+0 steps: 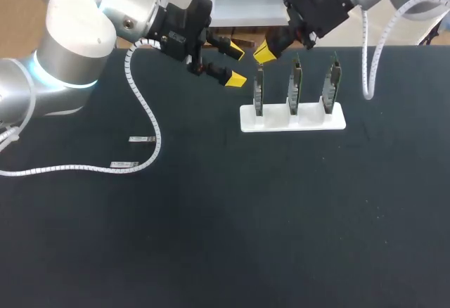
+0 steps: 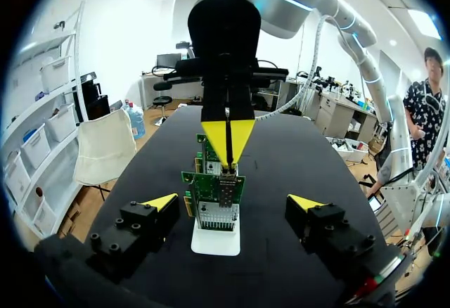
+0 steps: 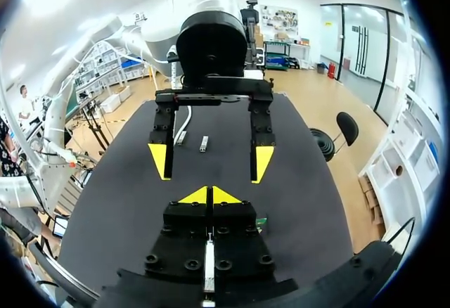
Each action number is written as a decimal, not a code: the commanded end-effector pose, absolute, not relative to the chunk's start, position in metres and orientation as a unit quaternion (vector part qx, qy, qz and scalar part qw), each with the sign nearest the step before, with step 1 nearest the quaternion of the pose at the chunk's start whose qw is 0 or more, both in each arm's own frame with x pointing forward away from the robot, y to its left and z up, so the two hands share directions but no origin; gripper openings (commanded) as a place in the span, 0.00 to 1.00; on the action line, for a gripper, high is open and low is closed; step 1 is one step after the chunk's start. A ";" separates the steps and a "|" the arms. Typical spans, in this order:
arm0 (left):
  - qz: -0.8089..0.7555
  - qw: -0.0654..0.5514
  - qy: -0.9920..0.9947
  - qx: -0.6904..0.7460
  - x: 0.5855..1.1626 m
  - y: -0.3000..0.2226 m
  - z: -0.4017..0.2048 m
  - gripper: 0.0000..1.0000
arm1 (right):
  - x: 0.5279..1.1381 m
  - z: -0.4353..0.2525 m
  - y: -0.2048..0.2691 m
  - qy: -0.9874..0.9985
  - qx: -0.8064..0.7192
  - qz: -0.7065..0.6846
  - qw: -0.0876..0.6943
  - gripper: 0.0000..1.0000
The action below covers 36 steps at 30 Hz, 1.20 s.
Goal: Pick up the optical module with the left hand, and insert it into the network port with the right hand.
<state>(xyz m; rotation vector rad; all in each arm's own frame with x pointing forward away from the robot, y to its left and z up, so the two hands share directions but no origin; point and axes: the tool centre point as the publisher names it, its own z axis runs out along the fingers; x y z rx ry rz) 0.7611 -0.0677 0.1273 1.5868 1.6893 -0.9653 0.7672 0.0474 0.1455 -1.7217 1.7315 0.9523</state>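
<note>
Left gripper (image 1: 235,65) open beside the white stand (image 1: 275,122); right gripper (image 1: 265,51) closed over the stand's end board.
Left fingers are spread wide and hang above the black table (image 1: 246,223), just off the end of the stand nearest the left arm, not touching it. In the left wrist view the stand sits straight ahead. Three green circuit boards (image 1: 295,86) stand upright in a row in the stand. Right gripper's yellow tips are pressed together, pointing down at the top edge of the end board, right above its metal port cage (image 2: 226,190); cannot tell if they touch it or pinch anything. Two optical modules (image 1: 143,139) (image 1: 125,164) lie flat on the table, well apart from the stand on the left arm's side, beside the white coiled cable (image 1: 149,114), clear of both grippers.
</note>
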 end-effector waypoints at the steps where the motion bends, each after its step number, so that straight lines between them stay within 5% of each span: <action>1: -0.366 0.309 0.639 0.602 0.763 -0.068 0.127 1.00 | 0.771 0.144 0.049 0.638 -0.635 0.353 0.256 0.00; 36: -0.366 0.309 0.639 0.602 0.763 -0.068 0.127 1.00 | 0.773 0.135 0.048 0.648 -0.626 0.361 0.243 0.00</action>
